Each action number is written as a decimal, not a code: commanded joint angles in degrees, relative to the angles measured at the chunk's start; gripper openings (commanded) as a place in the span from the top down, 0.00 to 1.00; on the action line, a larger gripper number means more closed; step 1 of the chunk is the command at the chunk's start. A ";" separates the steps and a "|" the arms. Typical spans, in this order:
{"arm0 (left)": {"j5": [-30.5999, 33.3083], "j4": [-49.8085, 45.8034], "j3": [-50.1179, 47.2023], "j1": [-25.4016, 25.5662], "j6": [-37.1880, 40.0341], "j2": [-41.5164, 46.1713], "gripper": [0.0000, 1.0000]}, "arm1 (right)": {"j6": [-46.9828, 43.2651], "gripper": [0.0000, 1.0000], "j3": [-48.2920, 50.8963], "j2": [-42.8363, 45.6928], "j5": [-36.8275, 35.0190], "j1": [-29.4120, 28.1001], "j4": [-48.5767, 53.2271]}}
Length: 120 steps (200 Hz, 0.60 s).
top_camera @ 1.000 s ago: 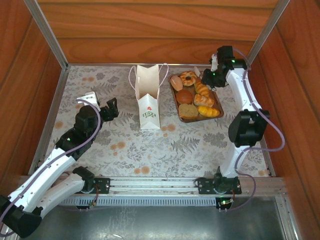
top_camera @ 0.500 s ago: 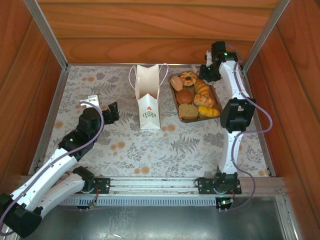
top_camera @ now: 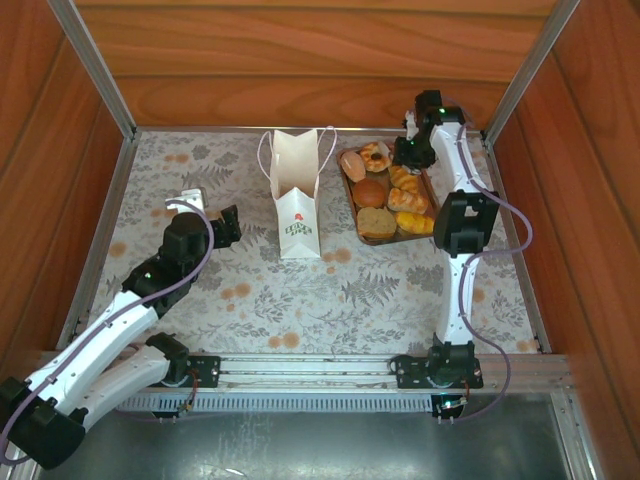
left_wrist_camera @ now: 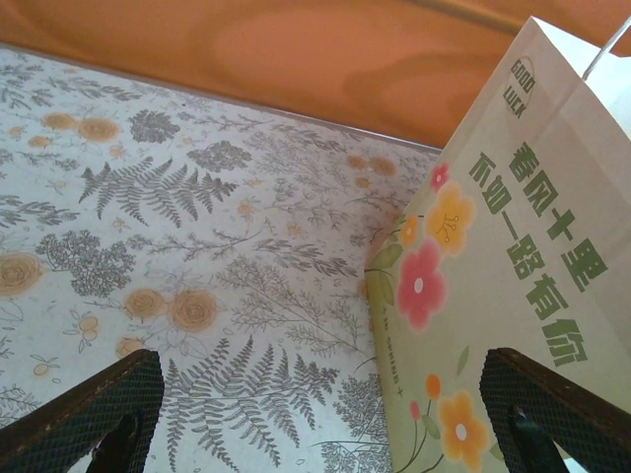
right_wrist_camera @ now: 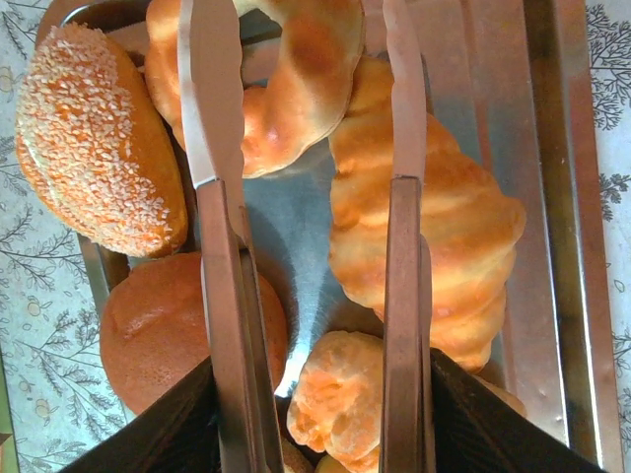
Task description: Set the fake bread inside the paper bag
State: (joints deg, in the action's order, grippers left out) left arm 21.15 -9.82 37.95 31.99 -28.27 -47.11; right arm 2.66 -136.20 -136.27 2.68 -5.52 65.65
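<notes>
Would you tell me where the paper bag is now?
In the top view, the bag stands upright near mid-table, just left of the tray of bread.

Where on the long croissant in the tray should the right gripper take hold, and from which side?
I would take the long croissant across its thick middle, coming down from above. It lies flat along the tray, with bare tray on both long sides, while the twisted ring and another pastry crowd its ends.

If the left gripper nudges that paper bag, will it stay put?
Probably not: the paper bag stands tall on a narrow base, so a push likely tips it. Its thin paper walls would probably buckle rather than resist.
</notes>
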 commanded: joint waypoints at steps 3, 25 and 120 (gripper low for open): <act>0.39 1.16 2.06 -0.38 0.89 -0.59 0.12 | -1.40 0.49 -1.97 -0.82 0.69 0.51 0.89; 0.23 1.04 2.30 -0.41 0.84 -0.91 0.12 | -1.77 0.49 -1.96 -1.19 0.76 0.53 1.01; 0.15 0.64 2.73 -0.36 0.50 -0.63 0.12 | -2.56 0.49 -2.04 -3.12 2.17 0.47 0.55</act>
State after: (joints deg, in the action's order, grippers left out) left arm 21.10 -9.80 38.30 31.88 -28.25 -48.10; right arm 1.48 -136.66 -138.10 3.14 -5.52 65.98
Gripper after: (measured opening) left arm 0.884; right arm 0.507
